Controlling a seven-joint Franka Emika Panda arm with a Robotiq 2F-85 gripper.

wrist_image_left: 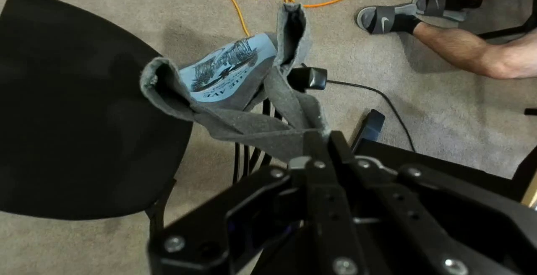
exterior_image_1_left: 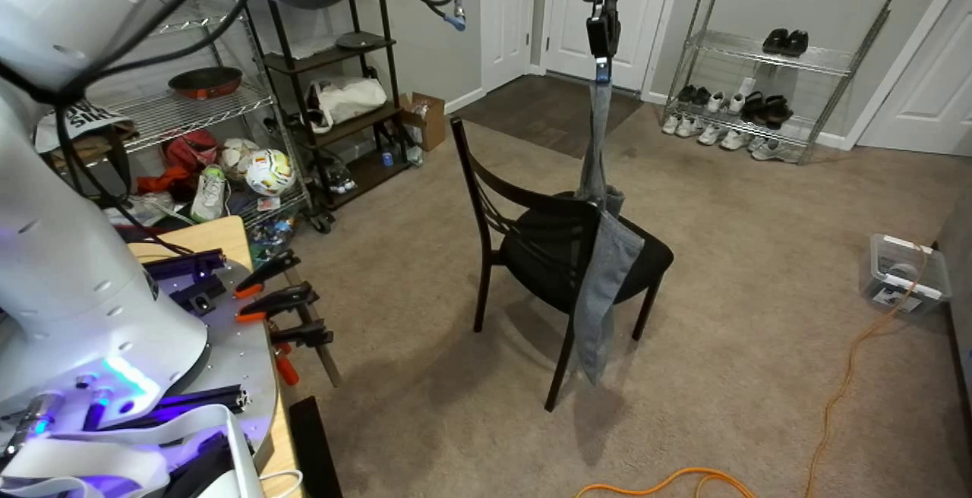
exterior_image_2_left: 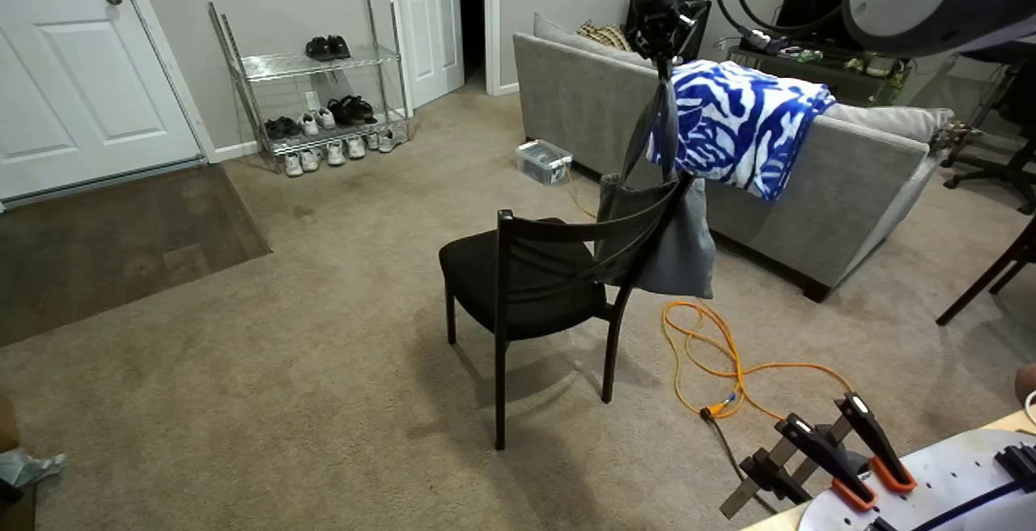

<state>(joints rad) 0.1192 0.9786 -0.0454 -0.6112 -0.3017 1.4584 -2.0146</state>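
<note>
**Beige carpet [exterior_image_2_left: 283,401] below me, gray tote bag [exterior_image_1_left: 605,285] in my grip**

My gripper [exterior_image_1_left: 604,55] is pinched tight on the bag's strap [exterior_image_1_left: 598,122]. Fabric hangs beneath my jaws at a top corner of the backrest [exterior_image_2_left: 566,231] of a black dining chair [exterior_image_2_left: 542,296]; whether it wraps around that corner I cannot tell. Farther below me, an orange extension cord [exterior_image_2_left: 738,371] loops across the carpet.
</note>
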